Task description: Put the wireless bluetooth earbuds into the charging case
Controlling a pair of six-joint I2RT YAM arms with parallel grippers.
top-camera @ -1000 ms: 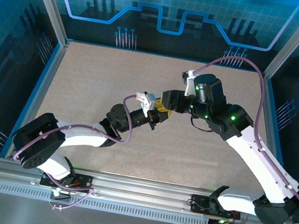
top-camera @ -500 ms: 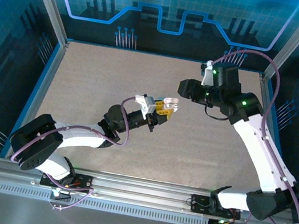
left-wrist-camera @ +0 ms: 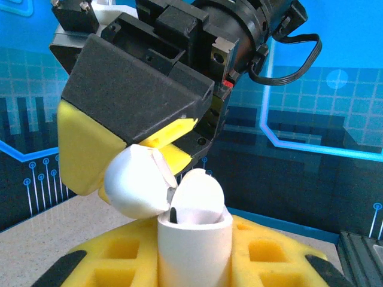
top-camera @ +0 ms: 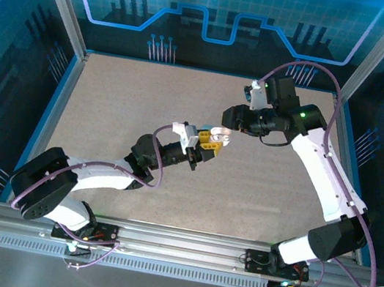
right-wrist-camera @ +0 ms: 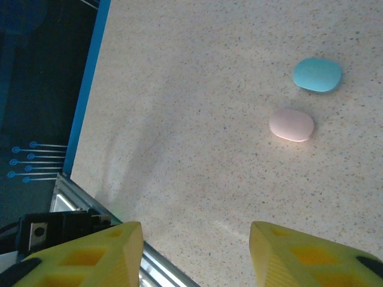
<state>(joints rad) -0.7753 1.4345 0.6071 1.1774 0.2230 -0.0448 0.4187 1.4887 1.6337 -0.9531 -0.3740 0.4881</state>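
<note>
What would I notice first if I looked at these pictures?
The two grippers close together in mid-air over the table: the left gripper pinches an open white case, and the right gripper is open, right next to it. Next, a blue case and a pink case lying on the table, close but apart.

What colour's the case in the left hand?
White; the case shows best in the left wrist view.

charging case: white, upright, lid flipped open to one side, clamped in the left gripper.
earbud: white, rounded, standing in the case's open mouth.
</note>
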